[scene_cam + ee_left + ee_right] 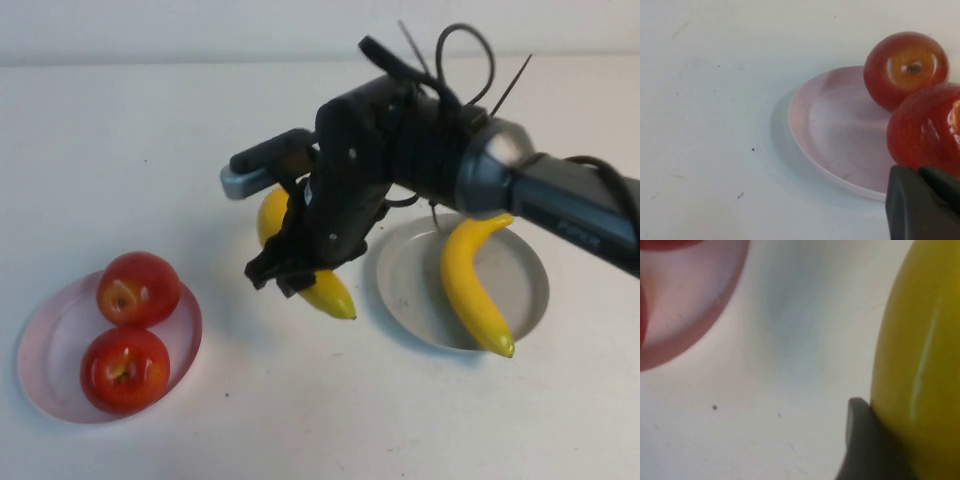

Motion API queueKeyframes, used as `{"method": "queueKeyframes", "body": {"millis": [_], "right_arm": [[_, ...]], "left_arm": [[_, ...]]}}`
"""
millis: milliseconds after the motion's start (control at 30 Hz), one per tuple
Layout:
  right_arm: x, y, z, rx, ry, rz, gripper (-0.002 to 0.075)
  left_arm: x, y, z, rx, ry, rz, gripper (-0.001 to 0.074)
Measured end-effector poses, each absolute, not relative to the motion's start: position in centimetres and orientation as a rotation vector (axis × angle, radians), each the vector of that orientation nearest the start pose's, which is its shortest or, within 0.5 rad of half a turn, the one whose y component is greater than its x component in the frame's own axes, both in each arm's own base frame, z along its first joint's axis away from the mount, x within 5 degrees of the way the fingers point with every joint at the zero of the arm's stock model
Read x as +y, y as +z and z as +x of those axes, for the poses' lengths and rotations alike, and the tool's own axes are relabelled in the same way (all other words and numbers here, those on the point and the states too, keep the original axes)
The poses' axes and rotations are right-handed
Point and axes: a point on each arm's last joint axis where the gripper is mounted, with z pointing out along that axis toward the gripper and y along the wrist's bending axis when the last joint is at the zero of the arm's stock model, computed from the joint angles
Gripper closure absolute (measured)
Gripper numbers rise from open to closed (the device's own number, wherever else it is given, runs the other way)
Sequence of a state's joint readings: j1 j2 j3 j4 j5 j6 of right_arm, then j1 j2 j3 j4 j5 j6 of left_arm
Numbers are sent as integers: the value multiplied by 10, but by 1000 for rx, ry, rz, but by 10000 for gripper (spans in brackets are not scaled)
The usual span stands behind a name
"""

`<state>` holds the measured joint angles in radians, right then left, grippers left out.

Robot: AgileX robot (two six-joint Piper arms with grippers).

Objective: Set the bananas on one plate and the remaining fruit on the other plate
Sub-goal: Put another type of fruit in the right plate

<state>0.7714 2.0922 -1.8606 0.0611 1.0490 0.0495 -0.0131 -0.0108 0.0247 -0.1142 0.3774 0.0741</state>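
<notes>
One banana (475, 285) lies on the grey-blue plate (525, 290) at the right. The second banana (330, 292) is just left of that plate, and my right gripper (295, 275) is shut on its middle. In the right wrist view one finger (860, 440) presses against this banana (920, 355). Two red apples (138, 288) (124, 368) sit on the pink plate (50, 350) at the left. My left gripper (917, 170) is out of the high view. It shows in the left wrist view, shut and empty, close beside the near apple (925, 132) on the pink plate (840, 135).
The white table (150, 150) is bare apart from the two plates. The right arm (560, 200) reaches in from the right over the grey-blue plate's far side. The pink plate's rim also shows in the right wrist view (690, 305).
</notes>
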Motion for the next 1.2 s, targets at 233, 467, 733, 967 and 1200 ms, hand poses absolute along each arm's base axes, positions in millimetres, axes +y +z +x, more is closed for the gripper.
{"method": "queueKeyframes", "body": {"millis": [233,467,733,967,1200], "right_arm": [[291,277,329,2756,205,-655,421],[259,249,341,2875,100,-561,421],[242,233,346,2922,73,-506,421],[243,233,347,2913,90,-485,421],[242,232,345,2942,85,-442,412]], "left_arm": [[-5,172,52,1873,-71,11,737],[-5,172,52,1873,-71,11,737],[-5,172,52,1873,-71,11,737],[-5,172,52,1873,-71,11,737],[-5,172,52,1873,-71,11,737]]}}
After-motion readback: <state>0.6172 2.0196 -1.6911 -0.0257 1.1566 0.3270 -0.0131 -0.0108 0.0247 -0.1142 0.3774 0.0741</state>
